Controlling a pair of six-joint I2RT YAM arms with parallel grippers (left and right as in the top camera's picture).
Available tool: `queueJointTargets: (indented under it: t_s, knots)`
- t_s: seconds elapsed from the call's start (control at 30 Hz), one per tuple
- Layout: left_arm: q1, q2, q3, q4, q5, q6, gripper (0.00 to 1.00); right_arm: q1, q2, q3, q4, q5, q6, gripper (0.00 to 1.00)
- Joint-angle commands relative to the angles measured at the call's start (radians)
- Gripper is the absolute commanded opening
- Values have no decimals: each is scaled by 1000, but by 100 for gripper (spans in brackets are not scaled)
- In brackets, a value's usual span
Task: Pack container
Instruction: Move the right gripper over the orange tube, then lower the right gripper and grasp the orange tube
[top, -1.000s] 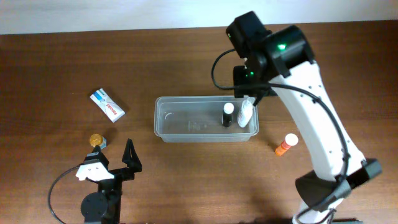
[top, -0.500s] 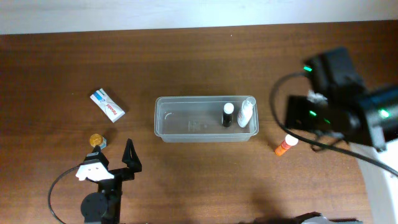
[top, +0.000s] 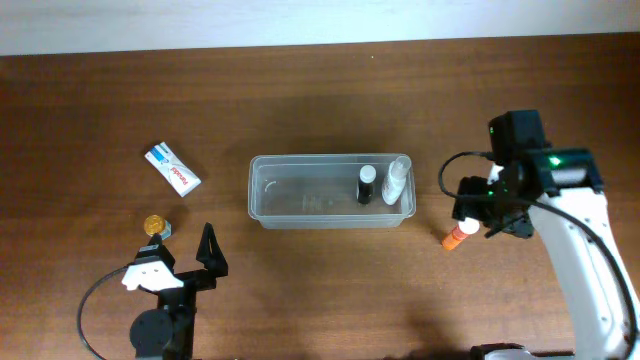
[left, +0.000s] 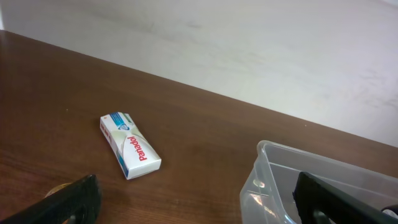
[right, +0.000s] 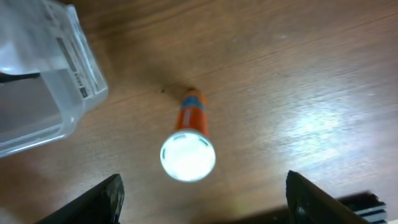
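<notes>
1. Left gripper (top: 183, 250) is seen spread wide at the near table edge, with nothing held.
2. Right gripper (right: 205, 202) is held wide open above the orange tube (right: 189, 134), empty.
3. Container (top: 320, 160) is found mid-table, near the tube, with a white-capped black bottle (top: 367, 184) and white bottle (top: 396, 180) inside. It is judged light, thin-walled and slick, likely best pinched at a short-end rim.
4. Box (top: 172, 168) is noted far left.

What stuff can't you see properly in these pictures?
Overhead: labels on the white-capped black bottle and white bottle in the container, too small to read.
Overhead: the gold-capped thing, too small to identify.
Left wrist: most of the container, cut off by the frame edges.
Right wrist: print on the orange tube, blurred.
</notes>
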Motion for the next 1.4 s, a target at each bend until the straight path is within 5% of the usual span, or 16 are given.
queueJointTargets:
  t_s: [0.0,0.33,0.47,0.73,0.87,1.37]
  knots:
    - [4,-8,-6,0,11,8,100,-9,50,-19,14,-33,-17,75]
    - [4,-8,-6,0,11,8,99,-9,154,-47,39,-33,-23,73]
    - [4,-8,-6,0,11,8,100,-9,155,-72,58,-33,-23,61]
    - [4,-8,-6,0,11,8,99,-9,155,-122,103,-42,-23,59]
    - [4,-8,-6,0,11,8,100,-9,155,-122,114,-41,-23,37]
    - [4,-8,-6,0,11,8,99,-9,153,-119,115,-40,-24,22]
